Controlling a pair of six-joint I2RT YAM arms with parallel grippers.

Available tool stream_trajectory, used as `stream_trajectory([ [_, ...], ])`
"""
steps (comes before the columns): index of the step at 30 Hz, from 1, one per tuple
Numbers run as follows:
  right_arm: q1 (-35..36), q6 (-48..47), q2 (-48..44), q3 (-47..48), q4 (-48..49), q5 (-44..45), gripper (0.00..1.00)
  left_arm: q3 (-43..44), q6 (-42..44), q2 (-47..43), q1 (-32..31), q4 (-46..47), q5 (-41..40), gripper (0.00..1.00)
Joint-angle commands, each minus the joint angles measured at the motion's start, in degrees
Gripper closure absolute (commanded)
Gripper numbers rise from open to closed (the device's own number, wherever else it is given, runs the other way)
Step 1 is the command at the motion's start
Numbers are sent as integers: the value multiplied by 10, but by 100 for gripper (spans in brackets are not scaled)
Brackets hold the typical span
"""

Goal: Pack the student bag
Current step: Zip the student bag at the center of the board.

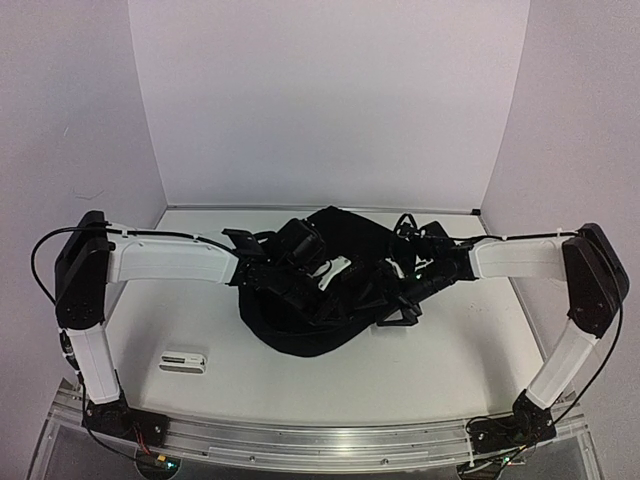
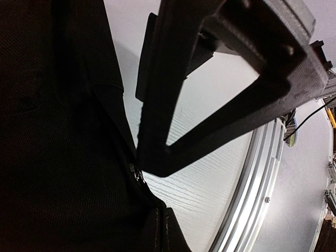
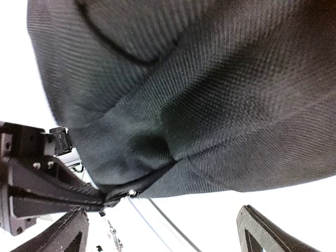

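The student bag [image 1: 300, 338], a big black fabric backpack, lies slumped in the middle of the table. Both arms reach into it from the sides. My left gripper [image 2: 165, 231] is shut on the bag's edge fabric [image 2: 52, 131], just below a small metal zip pull [image 2: 137, 173]. In the top view it [image 1: 315, 295] blends into the black bag. A black hollow triangular finger [image 2: 168, 94] crosses the left wrist view, its tip by the zip. My right gripper [image 3: 165, 236] is wide open just below the bag's fabric [image 3: 210, 79], with nothing between its fingers [image 3: 262, 228].
A small flat white object [image 1: 183, 360] lies on the table at the front left. White walls enclose the back and both sides. The metal rail [image 2: 252, 199] runs along the table's near edge by the arm bases.
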Motion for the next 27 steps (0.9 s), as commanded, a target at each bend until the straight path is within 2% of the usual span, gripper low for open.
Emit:
stream_trajectory([
  [1, 8, 27, -2, 5, 25, 13, 2, 38, 2, -27, -12, 16, 29, 100],
  [4, 9, 40, 32, 43, 30, 29, 3, 47, 12, -18, -24, 9, 34, 100],
  [7, 8, 54, 70, 81, 31, 28, 15, 55, 19, -12, -33, -6, 32, 100],
  [10, 6, 54, 79, 87, 30, 41, 38, 44, 18, -22, -34, -12, 18, 100],
  [12, -1, 49, 71, 78, 30, 48, 62, 32, 14, -32, -33, -13, 4, 100],
  [15, -23, 42, 57, 65, 30, 63, 89, 17, 7, -38, -32, -18, -12, 100],
  [17, -37, 38, 51, 59, 28, 68, 100, 7, 0, -38, -29, -23, -14, 100],
  [27, -93, -32, 45, 38, -29, 103, 100, -75, -26, -83, -2, -14, -11, 100],
])
